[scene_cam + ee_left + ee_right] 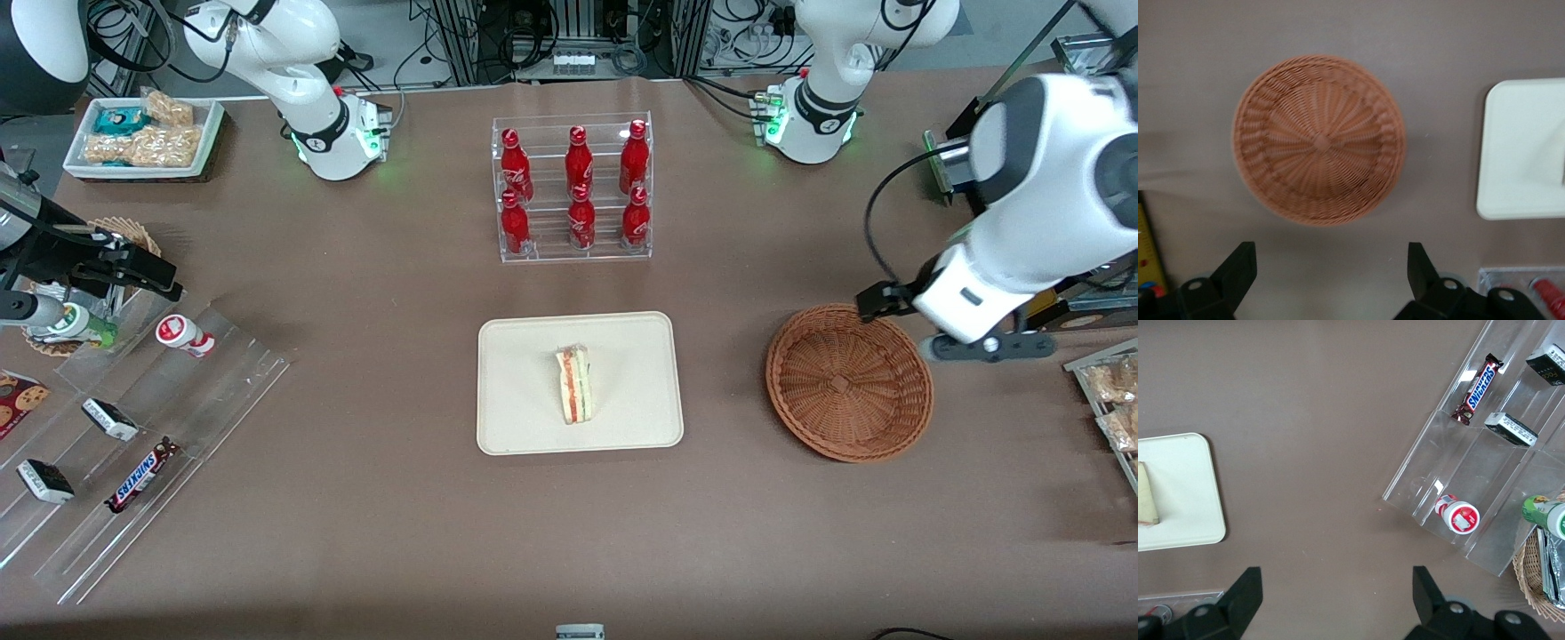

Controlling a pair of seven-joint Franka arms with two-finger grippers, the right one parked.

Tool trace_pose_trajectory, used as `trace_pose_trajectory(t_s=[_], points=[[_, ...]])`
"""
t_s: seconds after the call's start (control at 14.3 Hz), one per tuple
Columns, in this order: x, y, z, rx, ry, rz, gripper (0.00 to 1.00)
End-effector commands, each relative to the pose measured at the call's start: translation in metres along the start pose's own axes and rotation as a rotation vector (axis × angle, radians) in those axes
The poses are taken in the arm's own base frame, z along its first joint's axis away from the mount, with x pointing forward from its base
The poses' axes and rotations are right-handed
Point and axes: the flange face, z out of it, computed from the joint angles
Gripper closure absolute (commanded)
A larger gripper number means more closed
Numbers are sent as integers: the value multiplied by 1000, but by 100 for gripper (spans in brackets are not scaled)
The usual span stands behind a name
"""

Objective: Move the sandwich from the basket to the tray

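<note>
The sandwich (575, 384), a white wedge with red and green filling, lies on the cream tray (516, 391) in the middle of the table. The right wrist view also shows the sandwich (1146, 495) and the tray (1185, 487). The brown wicker basket (849, 382) stands beside the tray toward the working arm's end and has nothing in it. My left gripper (902, 304) hangs high over the basket's rim, on the edge farther from the front camera. In the left wrist view the gripper (1331, 277) is open and empty, with the basket (1319, 140) and a tray corner (1518, 153) below.
A clear rack of red bottles (573, 187) stands farther from the front camera than the tray. Toward the parked arm's end are clear stepped racks (133, 427) with snacks, a small pale basket (124, 236) and a white snack bin (142, 133). Snack packs (1116, 391) lie beside the basket.
</note>
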Motion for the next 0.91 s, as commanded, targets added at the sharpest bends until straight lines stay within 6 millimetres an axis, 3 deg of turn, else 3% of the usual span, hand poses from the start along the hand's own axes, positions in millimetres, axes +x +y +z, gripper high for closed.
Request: trace_pose_trajectory(t_s=[0.0, 0.07, 0.35, 0.56, 0.84], points=[[-25, -41, -27, 0, 9, 56, 0], [-32, -55, -38, -3, 23, 72, 0], [-52, -76, -70, 1, 78, 83, 0], [-60, -69, -83, 6, 87, 99, 0], [-60, -64, -79, 2, 60, 104, 0]])
